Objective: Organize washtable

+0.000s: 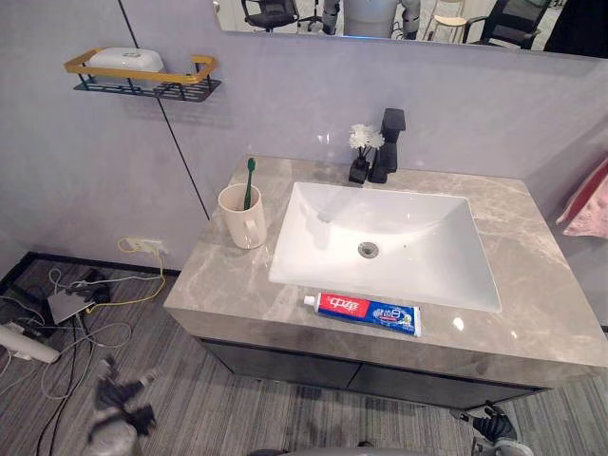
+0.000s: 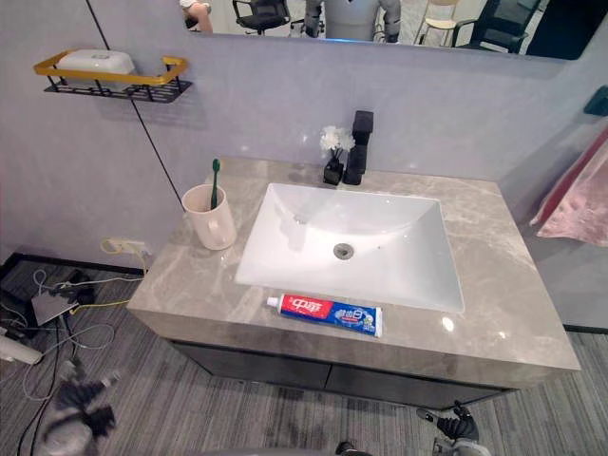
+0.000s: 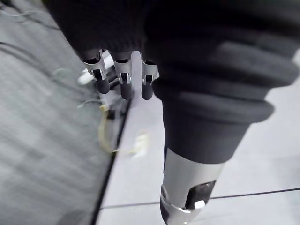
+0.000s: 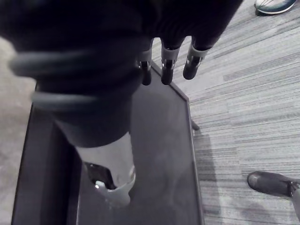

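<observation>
A red, white and blue toothpaste tube (image 1: pixel 363 313) lies flat on the grey marble counter (image 1: pixel 532 285), along its front edge before the white sink (image 1: pixel 380 242). A beige cup (image 1: pixel 243 217) holding a green toothbrush (image 1: pixel 249 180) stands at the counter's left. My left hand (image 3: pixel 123 84) hangs low beside the cabinet with relaxed, straight fingers and holds nothing. My right hand (image 4: pixel 167 70) hangs low at the cabinet's right front, open and empty as well.
A black faucet (image 1: pixel 388 142) and a small vase of white flowers (image 1: pixel 361 152) stand behind the sink. A wall shelf (image 1: pixel 142 76) carries a soap dish. A pink towel (image 1: pixel 589 204) hangs at the right. A person's shoes (image 4: pixel 274 183) are on the carpet.
</observation>
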